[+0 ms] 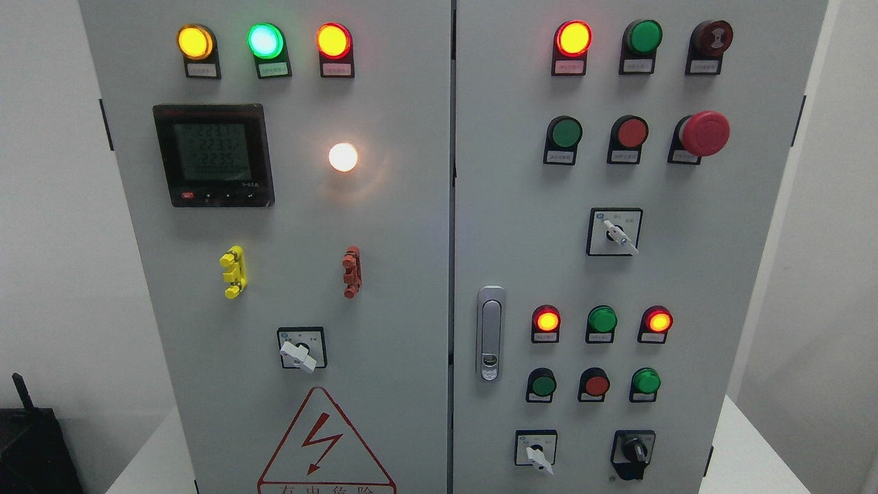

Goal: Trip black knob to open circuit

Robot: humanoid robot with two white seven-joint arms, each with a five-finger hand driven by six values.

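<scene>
Black knob [634, 451], low right on cabinet [384, 274] — white knob [538, 458] near, mistakable — no hands visible, finger state unknowable.

Bright, even light, sharp focus; the white lamp [343, 157] flares on the cabinet door [405, 274]

We face the grey cabinet [411, 274], two doors side by side. Low on the right door sits the black knob [634, 451], its handle pointing straight down. Just left of it we see a white switch [538, 458], angled down to the right. Above them, two red lamps [547, 320] glow either side of a green one. The door latch [490, 333] stands upright near the seam.
</scene>
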